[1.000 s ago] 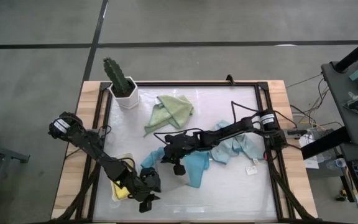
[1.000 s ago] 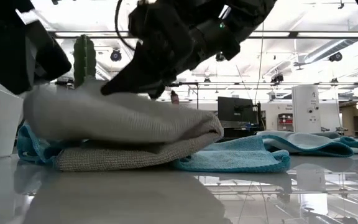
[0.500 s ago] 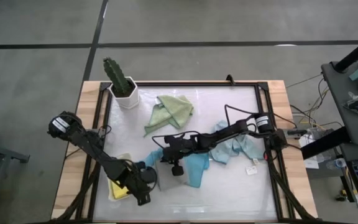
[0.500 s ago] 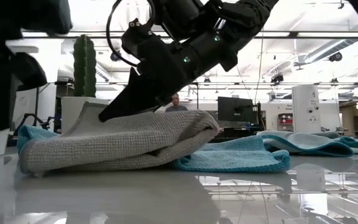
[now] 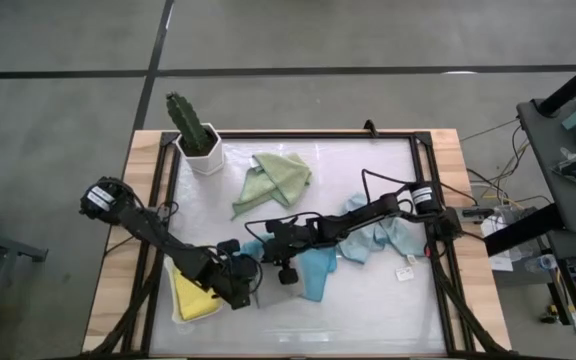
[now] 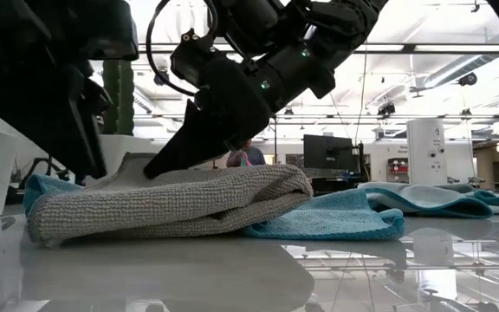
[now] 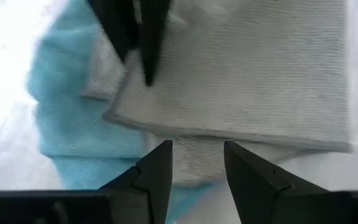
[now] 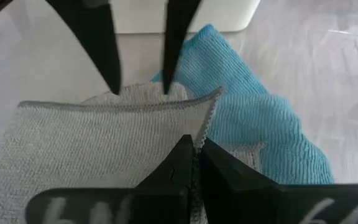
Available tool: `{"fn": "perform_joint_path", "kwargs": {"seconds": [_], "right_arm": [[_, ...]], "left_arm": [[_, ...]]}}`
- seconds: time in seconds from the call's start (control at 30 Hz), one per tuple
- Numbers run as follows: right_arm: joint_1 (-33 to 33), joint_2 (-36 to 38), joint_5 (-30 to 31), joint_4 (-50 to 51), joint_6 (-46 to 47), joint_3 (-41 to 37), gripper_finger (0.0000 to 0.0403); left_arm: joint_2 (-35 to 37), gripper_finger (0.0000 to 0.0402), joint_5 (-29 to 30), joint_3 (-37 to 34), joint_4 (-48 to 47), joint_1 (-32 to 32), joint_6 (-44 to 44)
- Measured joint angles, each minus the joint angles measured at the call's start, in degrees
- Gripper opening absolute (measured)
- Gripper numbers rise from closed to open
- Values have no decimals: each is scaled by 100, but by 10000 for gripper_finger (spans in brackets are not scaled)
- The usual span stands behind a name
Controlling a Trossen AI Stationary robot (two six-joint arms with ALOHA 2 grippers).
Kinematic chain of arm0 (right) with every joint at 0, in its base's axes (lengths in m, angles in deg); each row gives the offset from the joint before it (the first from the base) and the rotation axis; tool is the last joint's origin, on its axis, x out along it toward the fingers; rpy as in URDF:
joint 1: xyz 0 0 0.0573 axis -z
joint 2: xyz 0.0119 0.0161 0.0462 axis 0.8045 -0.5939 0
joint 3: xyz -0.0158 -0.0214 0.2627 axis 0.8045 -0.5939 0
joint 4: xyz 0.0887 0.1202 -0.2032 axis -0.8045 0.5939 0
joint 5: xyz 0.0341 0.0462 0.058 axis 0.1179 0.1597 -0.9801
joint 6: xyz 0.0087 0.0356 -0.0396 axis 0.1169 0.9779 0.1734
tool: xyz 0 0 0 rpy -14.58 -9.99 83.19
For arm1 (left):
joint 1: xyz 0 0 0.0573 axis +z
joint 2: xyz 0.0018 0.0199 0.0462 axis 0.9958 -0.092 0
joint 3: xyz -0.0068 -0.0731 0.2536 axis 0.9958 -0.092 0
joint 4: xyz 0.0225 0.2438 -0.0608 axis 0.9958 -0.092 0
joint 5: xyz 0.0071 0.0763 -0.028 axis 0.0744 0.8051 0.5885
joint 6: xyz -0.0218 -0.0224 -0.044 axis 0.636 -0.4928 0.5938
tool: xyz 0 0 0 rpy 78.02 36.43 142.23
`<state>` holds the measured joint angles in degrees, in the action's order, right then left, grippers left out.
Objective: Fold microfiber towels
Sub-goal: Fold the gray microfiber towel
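Your right gripper [image 8: 194, 149] is clenched on the top layer's edge of the grey towel [image 6: 171, 204], which lies folded over near the front edge of the table [image 5: 368, 300], overlapping the teal towel [image 6: 327, 217]. Your left gripper [image 7: 194, 162] hangs over the grey towel's other end, its fingers [image 7: 157, 165] parted and grasping nothing. The yellow towel [image 5: 193, 298] sits by the front left corner, the green towel [image 5: 278, 175] toward the back edge, the pale blue towel [image 5: 383, 238] toward the right edge.

Bare tabletop [image 5: 368, 310] lies open near the front; cactus pot [image 5: 204, 152] blocks the far-left corner
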<state>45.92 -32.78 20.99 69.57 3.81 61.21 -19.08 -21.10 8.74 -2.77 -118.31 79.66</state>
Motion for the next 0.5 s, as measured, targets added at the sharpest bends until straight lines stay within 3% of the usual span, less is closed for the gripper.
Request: {"fn": "perform_joint_path", "kwargs": {"seconds": [0.5], "right_arm": [[-79,11,0,28,6,0,11]], "left_arm": [[-17,129,-52,-183,16,101,292]]}}
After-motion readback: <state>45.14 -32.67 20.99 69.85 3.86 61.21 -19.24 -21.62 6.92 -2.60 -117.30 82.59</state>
